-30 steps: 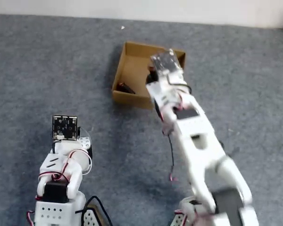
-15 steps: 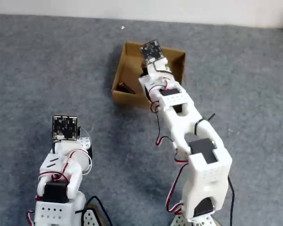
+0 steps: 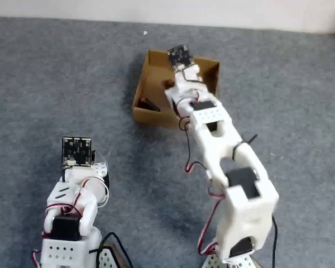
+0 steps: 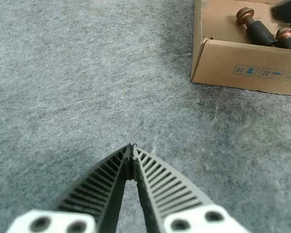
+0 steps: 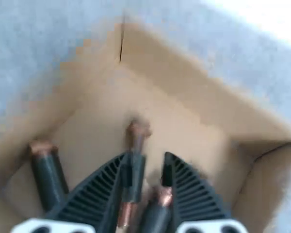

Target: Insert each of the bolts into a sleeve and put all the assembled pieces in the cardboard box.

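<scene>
Saw a wide grey fuzzy carpet [image 3: 56, 67] under everything. Saw the long white right arm [image 3: 229, 156] stretched out over the top of a brown cardboard box [image 3: 151, 116]. Saw the shorter white left arm [image 3: 72, 195] folded up on the near side of the box, well apart from it.

Looked into the box [image 5: 199, 97] and found an open top and a plain brown floor. Found the right pincer [image 5: 146, 156] down inside the box, with its two black ribbed fingers [image 5: 184, 189] partly spread and a clear gap between them. Guessed no hold on anything, going by that gap. Found the left pincer [image 4: 131, 148] closed tight on nothing, low over the carpet, well short of the box [image 4: 242, 68].

Saw several built pieces inside the box, each a copper-headed bolt pushed into a dark round sleeve. Found one piece [image 5: 134, 162] just beside the inside of one right finger. Found another [image 5: 155, 208] showing in the gap between the fingers. Found a third [image 5: 46, 170] off to the side, near a box wall.

Guessed the job far along, with several bolts already in sleeves and already in the box. Guessed only a little left here: pulling the right arm back up and out. Could not tell the full count of bolts, so could not be sure about more pieces to come.
</scene>
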Robot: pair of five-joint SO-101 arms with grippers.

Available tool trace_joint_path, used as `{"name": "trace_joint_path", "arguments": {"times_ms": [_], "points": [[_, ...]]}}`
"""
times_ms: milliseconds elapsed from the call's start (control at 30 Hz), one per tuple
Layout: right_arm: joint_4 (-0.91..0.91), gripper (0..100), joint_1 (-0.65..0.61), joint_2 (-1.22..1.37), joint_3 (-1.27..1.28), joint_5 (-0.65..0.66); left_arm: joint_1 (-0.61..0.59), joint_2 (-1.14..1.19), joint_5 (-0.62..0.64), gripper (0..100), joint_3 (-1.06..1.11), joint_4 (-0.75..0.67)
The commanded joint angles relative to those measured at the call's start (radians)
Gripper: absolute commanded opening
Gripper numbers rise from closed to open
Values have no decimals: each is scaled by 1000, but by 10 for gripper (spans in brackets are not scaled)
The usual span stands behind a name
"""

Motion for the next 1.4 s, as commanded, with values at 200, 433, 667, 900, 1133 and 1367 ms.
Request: {"name": "trace_joint_path", "arguments": {"times_ms": [200, 433, 667, 900, 1133, 1367], "points": [[171, 5, 10, -479, 252, 6, -5, 2, -11, 13, 21, 3], [199, 5, 10, -901, 608, 5, -5, 2, -11, 13, 21, 3], [200, 5, 12, -1307, 921, 5, -5, 2, -11, 13, 21, 3], [206, 5, 12, -1627, 1175, 5, -5, 2, -11, 12, 21, 3], [383, 5, 12, -1862, 1251, 5, -5, 2, -11, 11, 21, 3], [501, 5, 12, -2118, 1385, 5, -5, 2, -11, 11, 21, 3]]}}
